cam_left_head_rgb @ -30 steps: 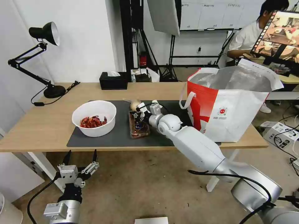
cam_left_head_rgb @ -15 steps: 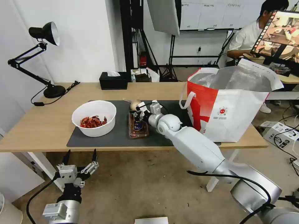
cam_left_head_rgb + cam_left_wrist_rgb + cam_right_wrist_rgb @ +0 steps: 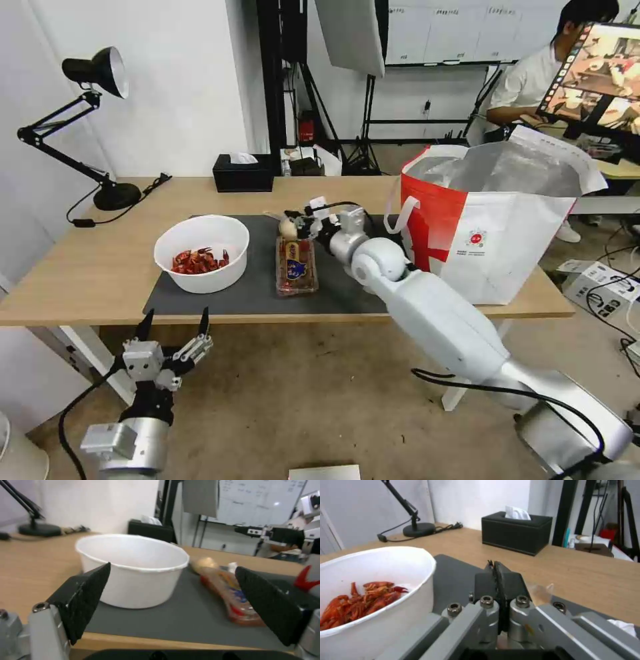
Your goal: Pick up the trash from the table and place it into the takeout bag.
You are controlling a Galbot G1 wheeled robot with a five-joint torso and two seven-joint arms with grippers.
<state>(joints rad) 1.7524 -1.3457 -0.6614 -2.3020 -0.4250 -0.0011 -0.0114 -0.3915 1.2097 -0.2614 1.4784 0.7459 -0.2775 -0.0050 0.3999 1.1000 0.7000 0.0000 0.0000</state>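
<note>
While my right arm reaches across the table (image 3: 93,267), I've got the right gripper (image 3: 298,225) over the far end of the clear tray (image 3: 297,267), just beside the small cream bag (image 3: 287,229). From its wrist camera the fingers (image 3: 496,580) are pressed flat together, and I can't tell whether anything is pinched between them. The tray lies on the grey mat (image 3: 253,293), food scraps inside. Left of it on the mat sits the white bowl (image 3: 201,252) with the red crayfish shells (image 3: 195,261). A scrap of white tissue (image 3: 621,626) shows at the wrist view's edge. On the right end of the table the takeout bag (image 3: 493,247) stands open, foil lining showing. My left gripper (image 3: 172,335) hangs just in front of the table's near edge, higher than the top, fingers (image 3: 85,595) spread wide apart, pointing at the bowl. Back by the wall, the black tissue box (image 3: 243,173) and desk lamp (image 3: 90,120).
</note>
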